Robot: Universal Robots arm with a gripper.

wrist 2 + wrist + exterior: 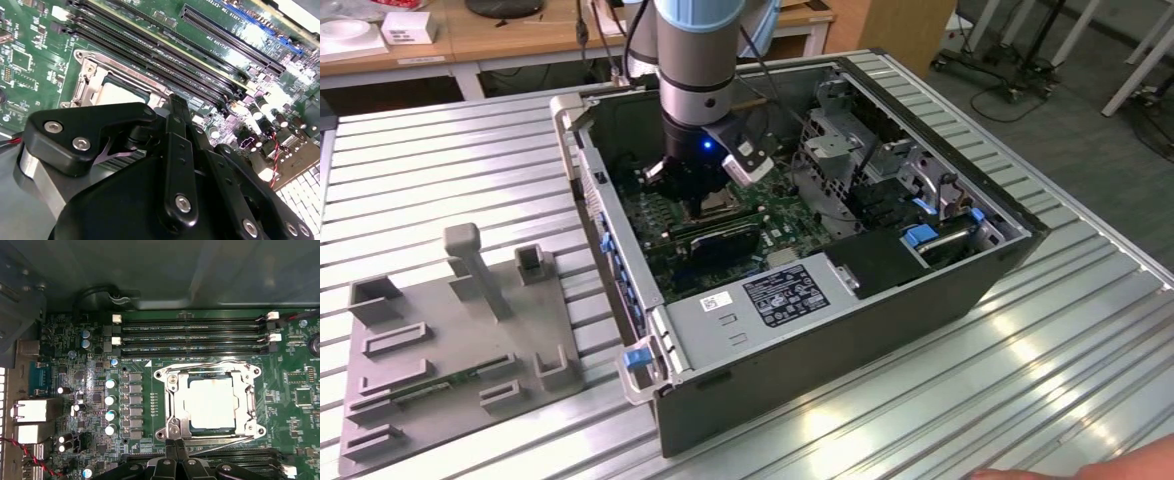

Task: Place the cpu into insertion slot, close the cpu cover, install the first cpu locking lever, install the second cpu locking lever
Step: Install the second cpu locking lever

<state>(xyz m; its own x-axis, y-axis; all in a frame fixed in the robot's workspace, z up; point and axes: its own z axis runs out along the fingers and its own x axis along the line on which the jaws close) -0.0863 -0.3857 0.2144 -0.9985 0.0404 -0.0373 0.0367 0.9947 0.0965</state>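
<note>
Now one cpu (210, 402) sits under one closed cpu cover (176, 402), just beyond the gripper (175, 447), whose jaws are pressed together, holding nothing.

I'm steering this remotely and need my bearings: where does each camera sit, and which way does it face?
Exterior view: off the arm, high, looking down into the open computer case; the arm reaches in over the motherboard.
First wrist view: on the arm, looking straight down at the insertion slot, where the cpu sits under the closed cpu cover; the tool tip shows at the slot's edge.
Second wrist view: on the arm, looking obliquely past the tool's black linkage.
Both wrist views share the slot, cpu and memory slots.
</note>
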